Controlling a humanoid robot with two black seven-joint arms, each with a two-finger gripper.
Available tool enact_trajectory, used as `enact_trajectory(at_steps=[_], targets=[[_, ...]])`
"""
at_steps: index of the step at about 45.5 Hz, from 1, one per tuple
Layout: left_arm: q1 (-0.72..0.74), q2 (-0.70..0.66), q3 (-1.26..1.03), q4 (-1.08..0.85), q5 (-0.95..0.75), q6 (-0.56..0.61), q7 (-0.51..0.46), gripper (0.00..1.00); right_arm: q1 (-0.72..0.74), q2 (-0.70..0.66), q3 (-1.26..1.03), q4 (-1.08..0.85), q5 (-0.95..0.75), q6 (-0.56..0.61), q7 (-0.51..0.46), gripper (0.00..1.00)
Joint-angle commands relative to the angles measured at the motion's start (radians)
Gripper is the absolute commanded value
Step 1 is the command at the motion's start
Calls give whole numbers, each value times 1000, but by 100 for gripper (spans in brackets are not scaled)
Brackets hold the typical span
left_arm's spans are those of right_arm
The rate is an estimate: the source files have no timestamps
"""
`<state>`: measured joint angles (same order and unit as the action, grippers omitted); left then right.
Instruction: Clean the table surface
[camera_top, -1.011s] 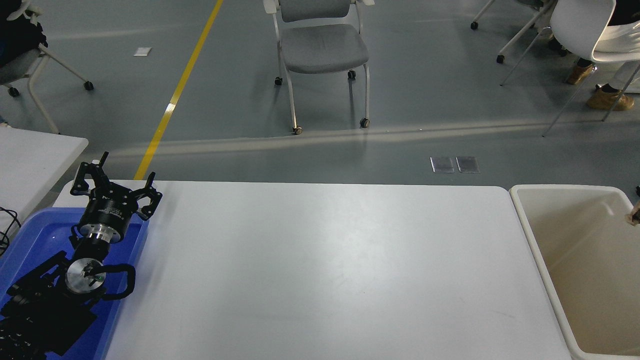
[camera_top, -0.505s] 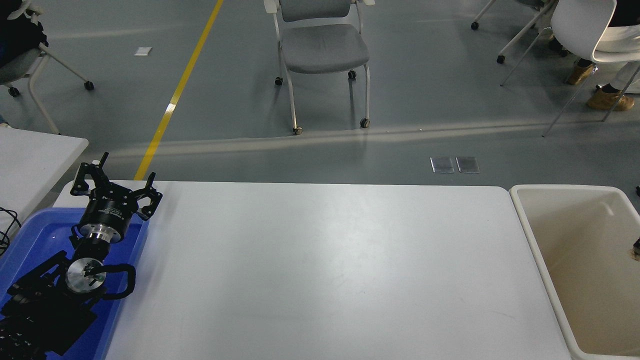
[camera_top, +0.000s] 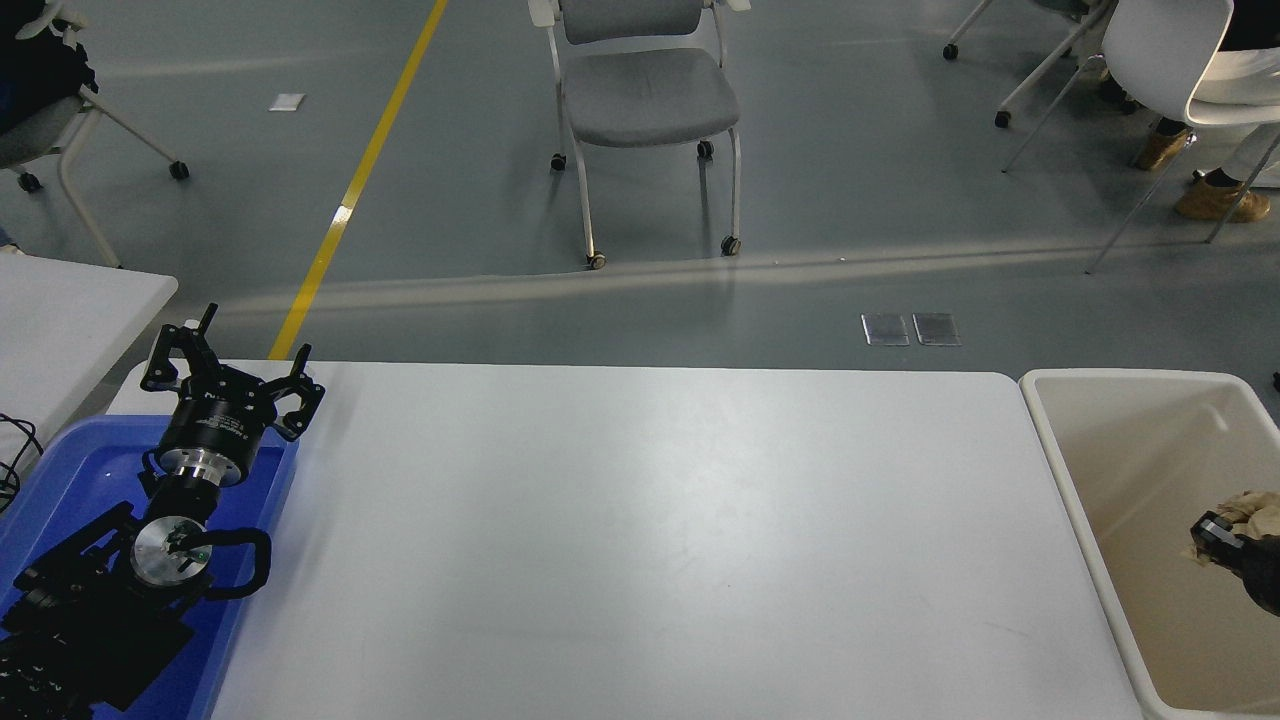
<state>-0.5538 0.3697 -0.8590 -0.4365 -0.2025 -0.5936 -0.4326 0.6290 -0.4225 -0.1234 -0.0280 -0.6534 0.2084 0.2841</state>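
The table surface (camera_top: 640, 520) is a wide glossy white top with nothing lying on it. My right gripper (camera_top: 1222, 535) comes in at the right edge, low inside the cream bin (camera_top: 1060, 470). It is shut on a crumpled beige wad (camera_top: 1252, 506); most of the arm is cut off by the picture's edge. My left gripper (camera_top: 232, 362) is parked at the lower left over the blue tray (camera_top: 60, 470), with its fingers spread open and holding nothing.
The cream bin stands against the table's right end. A smaller white table (camera_top: 60, 310) shows at the left edge. A grey wheeled chair (camera_top: 645, 95) stands on the floor beyond the far edge, and a white chair (camera_top: 1170, 50) with a person's shoes at top right.
My right gripper has come down and leftward into the bin with the beige wad, from only a sliver at the right edge to clearly in view. The left arm has not moved.
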Motion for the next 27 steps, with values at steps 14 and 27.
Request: enact_trajectory(at_steps=[14, 27], targets=[[0, 0, 0, -1, 0, 0, 0, 100, -25, 62, 2, 0, 9, -49, -6, 8], [0, 0, 0, 1, 0, 0, 0, 100, -23, 59, 14, 5, 136, -182, -5, 97]])
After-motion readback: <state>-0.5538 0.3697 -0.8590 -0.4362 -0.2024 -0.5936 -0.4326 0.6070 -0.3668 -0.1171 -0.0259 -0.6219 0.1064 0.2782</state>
